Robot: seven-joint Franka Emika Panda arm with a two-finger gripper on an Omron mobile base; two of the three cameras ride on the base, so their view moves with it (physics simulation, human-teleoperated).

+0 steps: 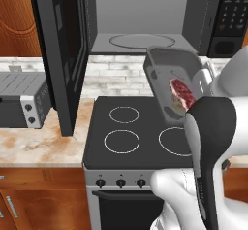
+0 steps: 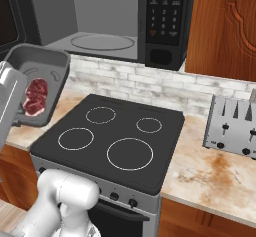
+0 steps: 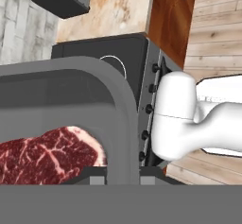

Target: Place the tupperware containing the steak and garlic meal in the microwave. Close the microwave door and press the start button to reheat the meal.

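Speckled beige counter flanks a matte black glass cooktop [image 2: 107,138]. Above it hangs the black box-shaped microwave [image 1: 145,18], its tall black door [image 1: 60,54] swung open on a light-grey cavity with a round glass turntable [image 1: 142,41]. The two-finger gripper [image 3: 122,179] is clamped on the rim of the translucent smoky-grey plastic tupperware [image 1: 170,78], held tilted over the burners below the cavity. Inside lie the marbled red steak [image 2: 35,96] and a pale garlic lump [image 1: 177,106]. Leveling the tub before sliding it in would likely keep the contents from shifting.
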